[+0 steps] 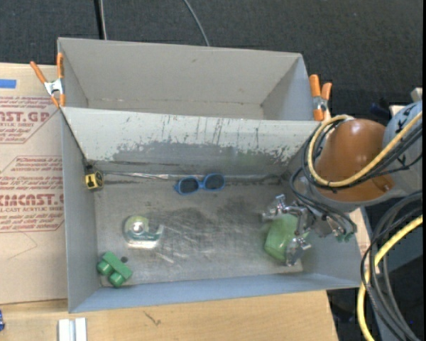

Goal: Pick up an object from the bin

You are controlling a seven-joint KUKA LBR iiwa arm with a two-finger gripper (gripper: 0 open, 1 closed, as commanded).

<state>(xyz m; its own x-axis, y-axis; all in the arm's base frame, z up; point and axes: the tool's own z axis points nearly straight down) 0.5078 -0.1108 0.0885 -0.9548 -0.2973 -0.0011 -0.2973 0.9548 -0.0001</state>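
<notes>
My gripper [287,231] is down by the bin's [199,290] right wall, fingers pinched on the pale green block [277,241], so the grasp looks made and next comes a straight lift.

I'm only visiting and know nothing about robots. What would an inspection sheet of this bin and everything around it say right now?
Surface: grey metal bin, floor scuffed and scratched.
Job's things: pale green lump at the bin's right end, under the pincer.
Clutter: blue glasses against the back wall; small yellow and black thing in the back left corner; clear roundish thing left of the middle; dark green block in the front left corner.
Grippers: pincer low over the pale green lump; whether it grips it cannot be told.
Cables: yellow and black cables loop round the arm's orange cover.
Surroundings: dark floor behind the bin.
</notes>
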